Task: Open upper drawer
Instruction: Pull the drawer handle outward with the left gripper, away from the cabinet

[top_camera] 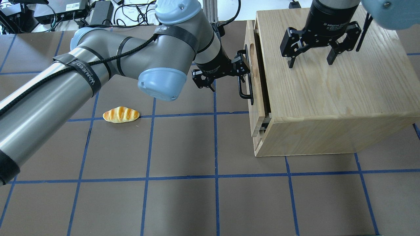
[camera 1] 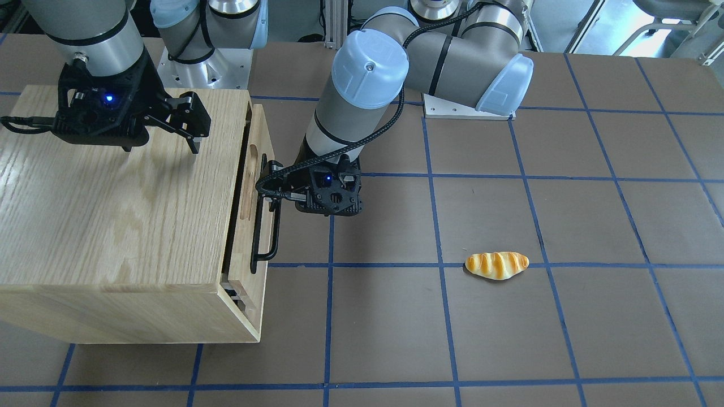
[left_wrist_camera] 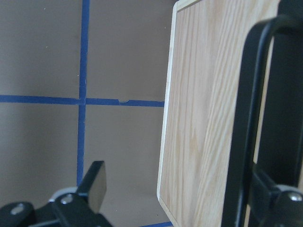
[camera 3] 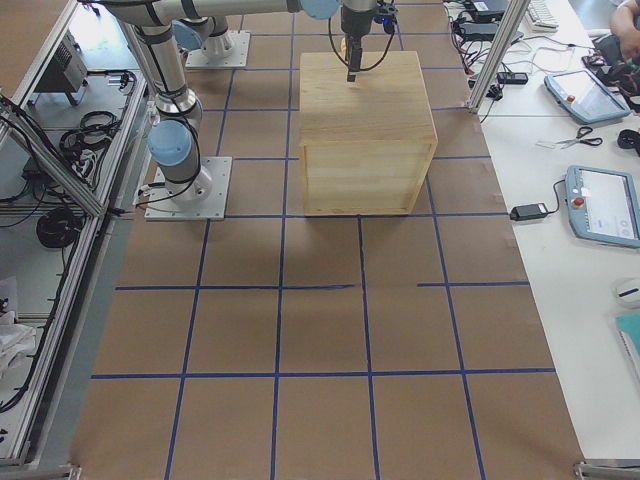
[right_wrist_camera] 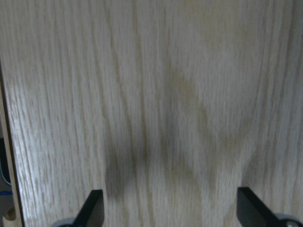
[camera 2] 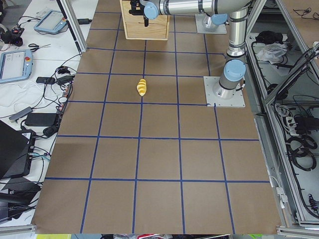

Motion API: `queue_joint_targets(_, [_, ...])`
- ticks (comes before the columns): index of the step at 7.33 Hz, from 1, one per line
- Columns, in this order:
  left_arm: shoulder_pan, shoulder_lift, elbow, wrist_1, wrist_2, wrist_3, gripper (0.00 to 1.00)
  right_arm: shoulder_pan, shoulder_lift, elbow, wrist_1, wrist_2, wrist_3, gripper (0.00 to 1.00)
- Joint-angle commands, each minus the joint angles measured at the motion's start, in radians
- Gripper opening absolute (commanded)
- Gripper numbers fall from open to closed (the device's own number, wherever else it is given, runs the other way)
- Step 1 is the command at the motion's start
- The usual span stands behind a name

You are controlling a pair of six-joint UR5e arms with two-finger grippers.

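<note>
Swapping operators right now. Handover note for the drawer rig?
Left gripper: open, fingers either side of the black bar handle, not clamped on it.
Right gripper: open, over the cabinet top; contact unclear.
Upper drawer: out by a crack, with a dark gap behind its front panel.
Done: handle reached, drawer started.
Left: pull it out the rest of the way.
Bread roll lies well apart from the cabinet.
</note>
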Motion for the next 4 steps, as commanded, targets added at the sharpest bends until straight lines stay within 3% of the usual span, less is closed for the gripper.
queue_joint_targets(1, [0.021, 0.013, -0.001, 0.002, -0.003, 0.018, 1.00, -0.001, 0.000, 0.000, 0.000, 0.000, 0.000, 1.00])
queue_joint_targets(4, [0.058, 0.057, -0.044, -0.010, -0.008, 0.091, 1.00, 0.001, 0.000, 0.000, 0.000, 0.000, 0.000, 1.00])
